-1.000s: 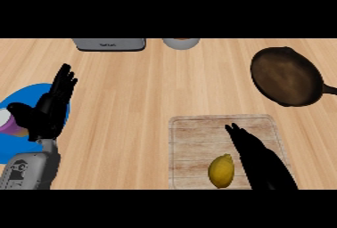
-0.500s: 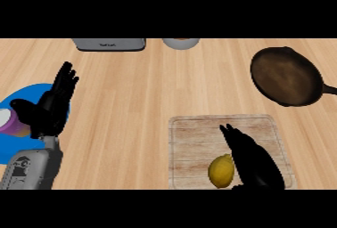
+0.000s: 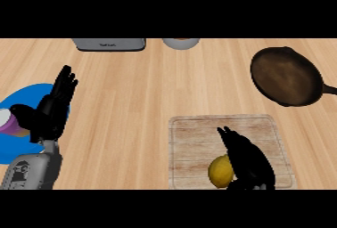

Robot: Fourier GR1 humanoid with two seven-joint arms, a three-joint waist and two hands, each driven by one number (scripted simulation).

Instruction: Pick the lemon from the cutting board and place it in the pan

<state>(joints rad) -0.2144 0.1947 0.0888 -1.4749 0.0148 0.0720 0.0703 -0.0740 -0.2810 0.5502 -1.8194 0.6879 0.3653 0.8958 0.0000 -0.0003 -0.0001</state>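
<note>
Resting against the lemon [image 3: 221, 171] near the cutting board [image 3: 197, 133] front edge, the right robot hand [image 3: 247, 162] keeps straight fingers, grasping nothing.

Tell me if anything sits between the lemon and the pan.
The right hand does. The lemon lies on the board beside the right hand; the hand, bare board and counter lie between it and the pan.
</note>
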